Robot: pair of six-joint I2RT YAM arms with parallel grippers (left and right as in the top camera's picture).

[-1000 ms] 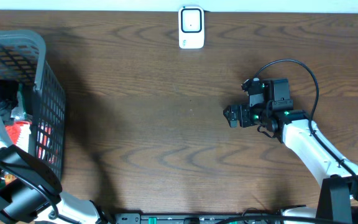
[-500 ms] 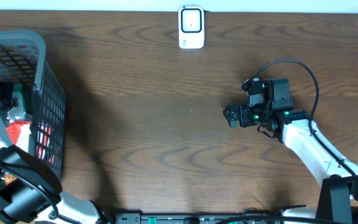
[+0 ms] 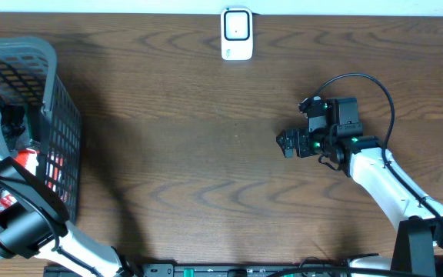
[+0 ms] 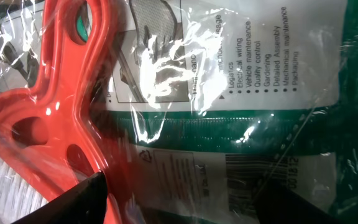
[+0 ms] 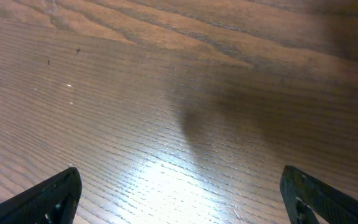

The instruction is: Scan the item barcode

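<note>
left gripper (image 4: 185, 208) shifts inside basket (image 3: 48, 58), far left | jaws apart astride glove pack (image 4: 241, 124), grip unclear | right gripper (image 3: 285, 143) gaping, idle | scan pending

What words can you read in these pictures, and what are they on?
"Logistics": in a list on the green-and-white packet
"Vehicle maintenance": same list
"Quality control": same list
"Gardening": same list
"Detailed Assembly": same list
"Packaging": same list
Digits beside the barcode: too blurred to read
Small print by the recycling sign: too small to read
Some other words on the packet: hidden by glare
</note>
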